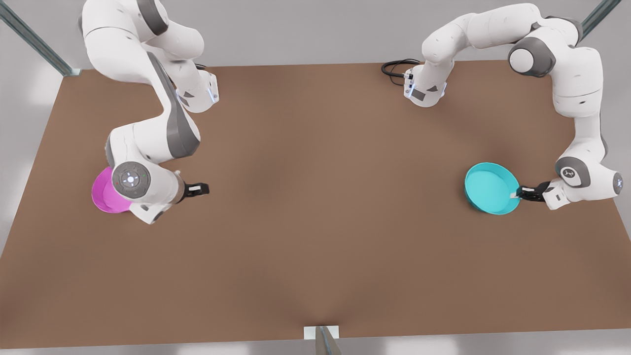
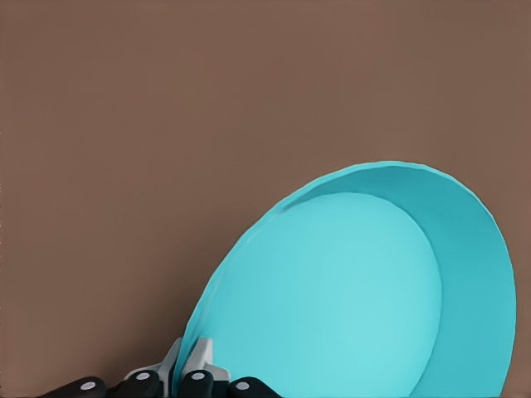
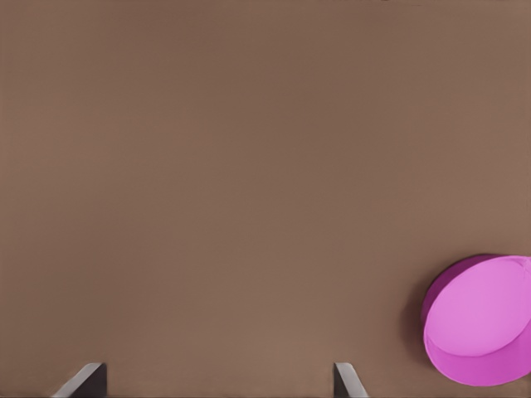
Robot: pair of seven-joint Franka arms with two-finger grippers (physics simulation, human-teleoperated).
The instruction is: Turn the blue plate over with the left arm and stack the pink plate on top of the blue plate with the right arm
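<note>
Flip underway, not finished: round shallow turquoise plate [image 1: 490, 187] is gripped at its rim by left hand [image 1: 518, 193], tilted above brown desk [image 1: 315, 246]. Round magenta plate [image 1: 106, 195] is untouched beside right hand [image 1: 203, 189], fingers spread, empty. Stacking is pending.

No readable text anywhere; a small white logo marks the left arm [image 1: 572, 173] joint cap.

One high camera, two close ones
The front view looks down on the whole bench [image 1: 315, 236]; each wrist view looks closely at one plate on it.
</note>
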